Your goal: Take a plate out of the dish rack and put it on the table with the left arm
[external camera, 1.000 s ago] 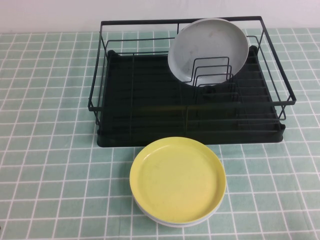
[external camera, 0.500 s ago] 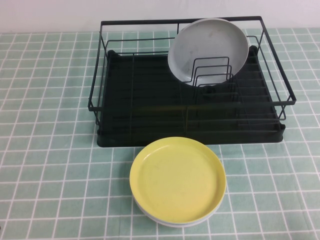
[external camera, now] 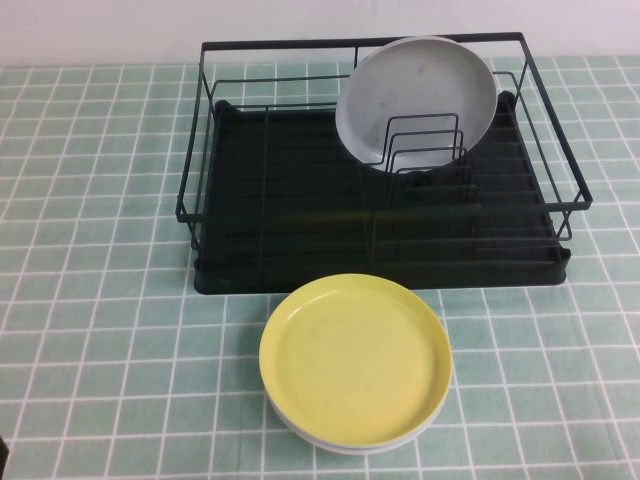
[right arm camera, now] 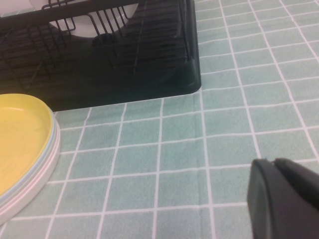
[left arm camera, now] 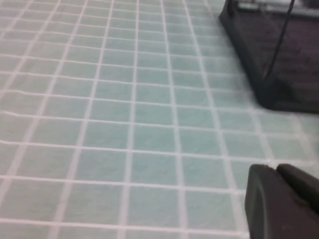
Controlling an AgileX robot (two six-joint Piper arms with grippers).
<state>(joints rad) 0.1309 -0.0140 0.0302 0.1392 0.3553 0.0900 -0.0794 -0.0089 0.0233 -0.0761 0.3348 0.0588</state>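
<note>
Round grey plate (external camera: 415, 98) upright in black wire dish rack (external camera: 290, 215) — left hand (left arm camera: 281, 201), right hand (right arm camera: 284, 199) low, grip unclear.

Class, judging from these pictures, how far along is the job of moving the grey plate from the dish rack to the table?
Nothing is done: the grey plate stands upright in the dish rack. Nothing is in hand; the left gripper and right gripper sit low over the table. Reaching, lifting and placing remain. A yellow plate already lies there.

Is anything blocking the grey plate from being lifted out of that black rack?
Wire dividers stand in front of the grey plate in the rack. Nothing covers it from above. The left gripper and right gripper sit low over the table.
</note>
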